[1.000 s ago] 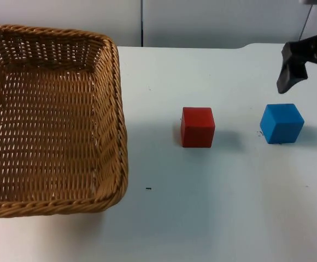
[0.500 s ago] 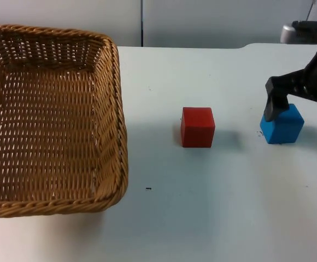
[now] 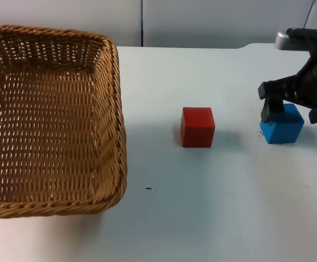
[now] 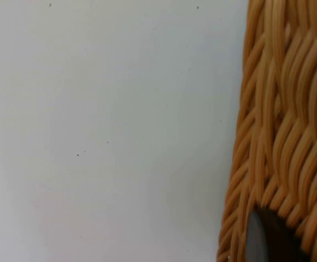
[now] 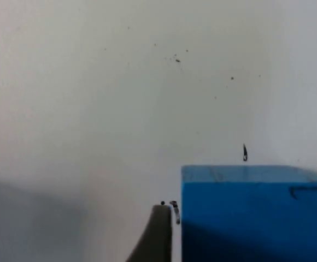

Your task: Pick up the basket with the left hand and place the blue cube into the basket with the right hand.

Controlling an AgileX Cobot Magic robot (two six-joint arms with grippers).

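While the left gripper (image 4: 268, 240) grips the basket (image 3: 54, 117) wall, the right gripper (image 3: 295, 114) straddles the blue cube (image 3: 282, 124), jaws wide, 1 finger (image 5: 157, 234) beside it. Grasp step; next calls for closing squarely.

Rough woven wicker basket (image 3: 54, 117); smooth matt blue cube (image 3: 284, 126), red cube (image 3: 197, 126).

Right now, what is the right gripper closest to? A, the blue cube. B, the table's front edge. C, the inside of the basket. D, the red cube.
A: the right gripper straddles the blue cube, one fingertip just beside its face, while the red cube stands apart.
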